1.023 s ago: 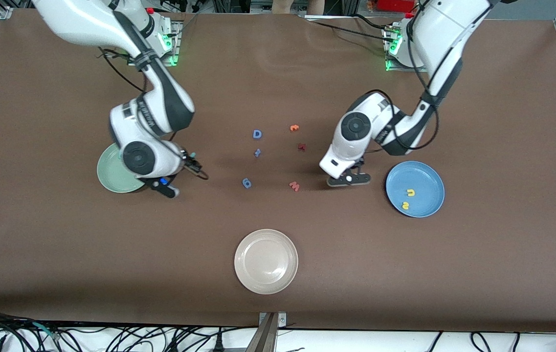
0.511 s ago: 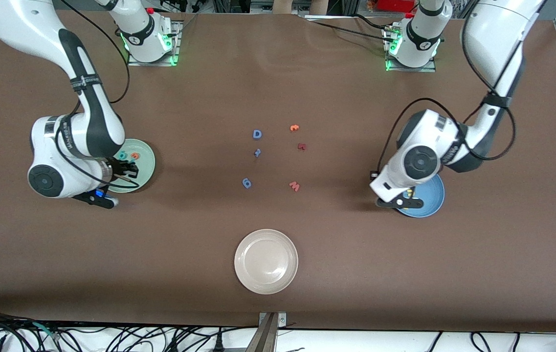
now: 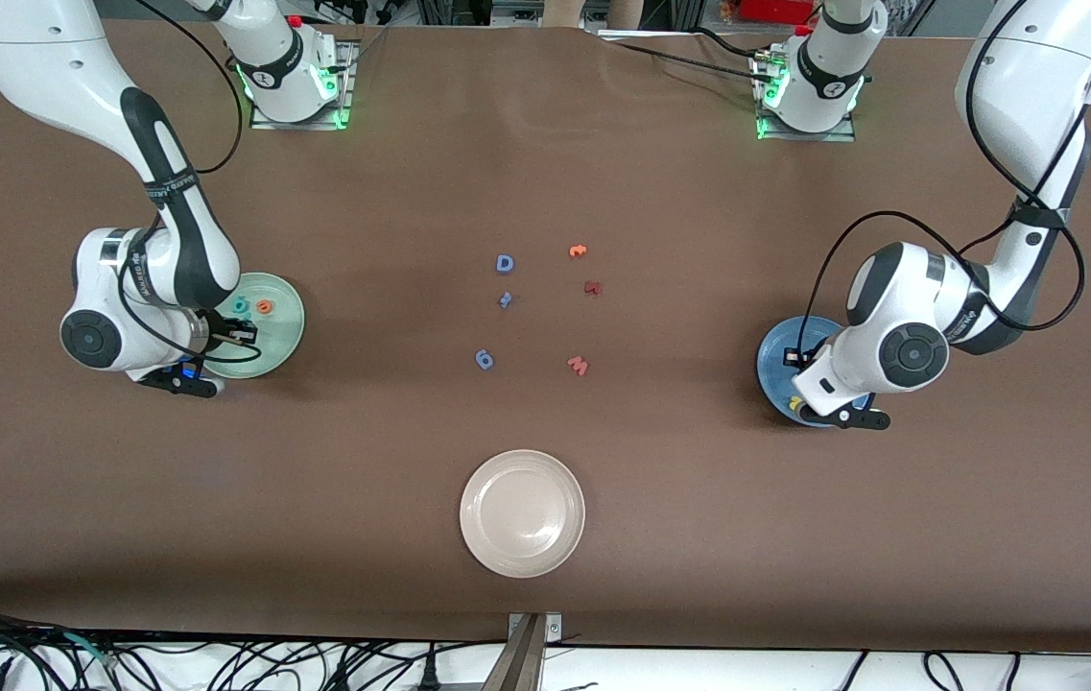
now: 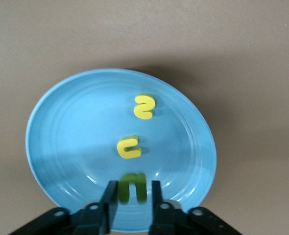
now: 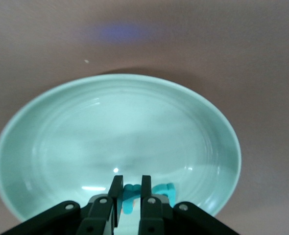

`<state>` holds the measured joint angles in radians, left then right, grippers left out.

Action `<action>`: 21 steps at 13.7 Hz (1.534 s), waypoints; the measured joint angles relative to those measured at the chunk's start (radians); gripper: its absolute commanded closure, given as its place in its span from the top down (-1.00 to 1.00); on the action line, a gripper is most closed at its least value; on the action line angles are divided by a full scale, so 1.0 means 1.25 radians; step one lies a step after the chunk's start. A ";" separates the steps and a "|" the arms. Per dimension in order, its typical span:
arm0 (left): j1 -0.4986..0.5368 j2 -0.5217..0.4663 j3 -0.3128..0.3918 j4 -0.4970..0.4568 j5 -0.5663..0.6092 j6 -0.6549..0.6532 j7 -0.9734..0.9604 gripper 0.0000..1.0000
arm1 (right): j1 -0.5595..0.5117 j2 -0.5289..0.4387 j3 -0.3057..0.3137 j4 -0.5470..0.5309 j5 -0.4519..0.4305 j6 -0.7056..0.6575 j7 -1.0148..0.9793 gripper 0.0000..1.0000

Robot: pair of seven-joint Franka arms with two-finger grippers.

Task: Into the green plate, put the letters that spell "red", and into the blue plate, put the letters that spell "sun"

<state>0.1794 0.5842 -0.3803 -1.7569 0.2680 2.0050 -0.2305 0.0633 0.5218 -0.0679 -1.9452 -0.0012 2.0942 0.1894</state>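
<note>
— What covers the desk (image 3: 699, 499)?
— A matt brown sheet, smooth, faintly creased toward its middle.

— And the dishes?
— The blue plate (image 4: 76, 142) and the green plate (image 5: 110, 127) are glossy, with fine ridged rings and small highlights; the cream plate (image 3: 522, 513) near the desk's front edge shines softly too.

— The letters?
— The yellow s (image 4: 144, 106), yellow u (image 4: 129, 147) and olive n (image 4: 133, 186) look like matt foam.

— The arms?
— Glossy white shells with black joints; the jaws are matt black plastic.
</note>
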 measured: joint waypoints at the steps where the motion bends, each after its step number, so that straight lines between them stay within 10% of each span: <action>1: 0.002 0.000 0.000 0.006 0.000 0.000 0.000 1.00 | 0.000 0.002 -0.001 -0.014 0.000 0.021 -0.002 -1.00; 5: 0.050 -0.010 0.001 0.037 0.000 -0.015 0.001 1.00 | 0.000 0.002 -0.001 -0.031 0.000 0.051 -0.004 -0.92; 7: 0.079 -0.031 0.001 0.045 0.000 -0.039 0.003 1.00 | 0.001 0.002 -0.001 -0.031 0.000 0.051 -0.005 0.44; 9: 0.107 -0.063 0.000 0.049 0.000 -0.069 0.003 1.00 | 0.001 0.002 -0.002 -0.031 0.000 0.052 -0.005 0.84; 18: 0.164 -0.194 0.009 0.111 -0.004 -0.228 0.078 1.00 | 0.002 -0.124 -0.003 0.071 0.000 -0.129 -0.006 0.97; 21: 0.076 -0.236 0.138 0.116 -0.140 -0.229 0.090 1.00 | 0.002 -0.181 -0.003 0.118 0.000 -0.214 -0.007 0.97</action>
<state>0.2746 0.2887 -0.2076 -1.6119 0.0929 1.7184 -0.1178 0.0660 0.2953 -0.0718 -1.7974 -0.0013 1.8265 0.1806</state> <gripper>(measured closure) 0.000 0.013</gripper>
